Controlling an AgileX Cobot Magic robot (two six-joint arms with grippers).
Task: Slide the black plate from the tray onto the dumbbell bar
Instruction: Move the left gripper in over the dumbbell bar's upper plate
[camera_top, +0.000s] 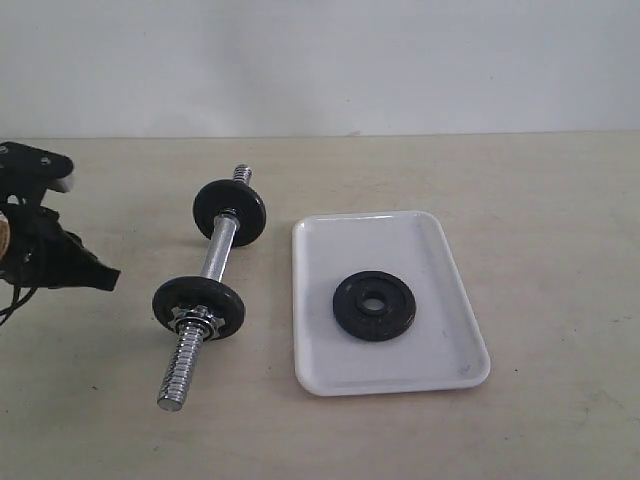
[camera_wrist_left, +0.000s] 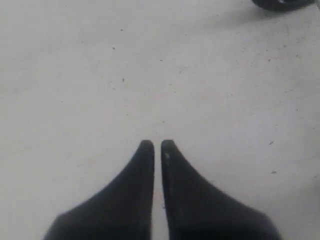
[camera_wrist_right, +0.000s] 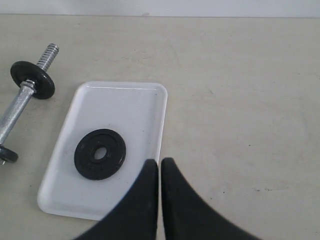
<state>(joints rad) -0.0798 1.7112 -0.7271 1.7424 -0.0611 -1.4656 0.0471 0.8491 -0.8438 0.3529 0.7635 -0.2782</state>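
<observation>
step: pre-grasp | black plate (camera_top: 374, 305) flat mid-tray (camera_top: 425, 250), right of dumbbell bar (camera_top: 218, 250) | left end effector (camera_wrist_left: 156, 145), right end effector (camera_wrist_right: 160, 164) both pinched closed, empty | next: I'd open left, move toward dumbbell
</observation>
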